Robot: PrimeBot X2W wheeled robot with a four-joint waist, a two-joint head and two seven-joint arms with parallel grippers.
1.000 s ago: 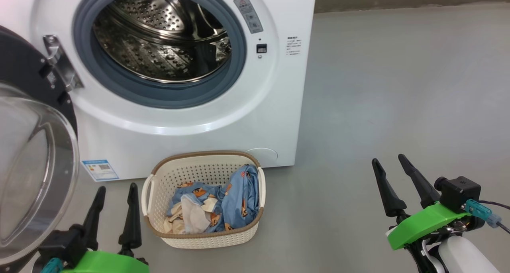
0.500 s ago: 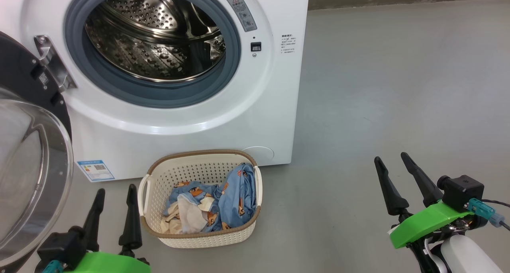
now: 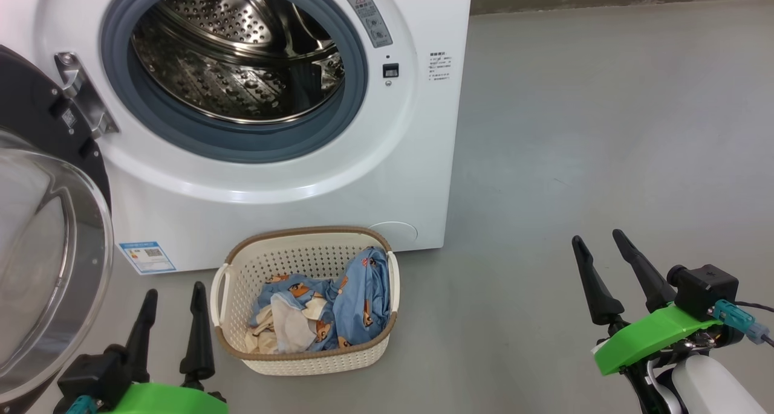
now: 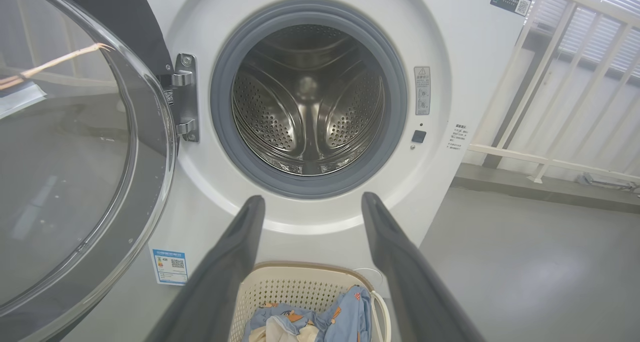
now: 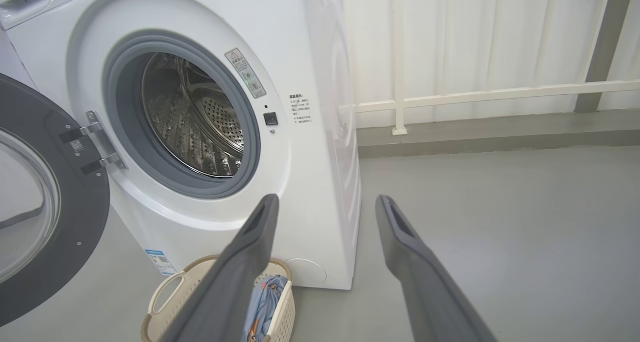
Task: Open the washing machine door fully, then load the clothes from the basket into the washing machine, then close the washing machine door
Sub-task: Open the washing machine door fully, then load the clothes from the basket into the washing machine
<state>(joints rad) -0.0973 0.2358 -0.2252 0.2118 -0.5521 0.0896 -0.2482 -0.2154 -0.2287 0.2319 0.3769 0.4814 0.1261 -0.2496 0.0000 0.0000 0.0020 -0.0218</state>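
The white washing machine [image 3: 417, 136] stands ahead, its steel drum [image 3: 236, 57] bare inside the grey gasket. Its black washing machine door [image 3: 42, 245] with the clear porthole bowl is swung wide open to the left, also in the left wrist view [image 4: 75, 147]. On the floor before the machine sits the cream basket [image 3: 308, 356] holding the blue bear-print clothes [image 3: 338, 305]. My left gripper [image 3: 173, 291] is open just left of the basket, nothing between its fingers. My right gripper [image 3: 598, 239] is open over bare floor, well right of the basket.
Grey floor [image 3: 604, 130] stretches to the right of the machine. A white railing [image 5: 475, 95] and a low kerb run behind it. A blue label sticker [image 3: 147, 255] sits low on the machine's front. The open door takes up the space at my left.
The whole picture has shifted slightly left, a camera move. The door, basket and clothes have kept their places, and both grippers stay open.
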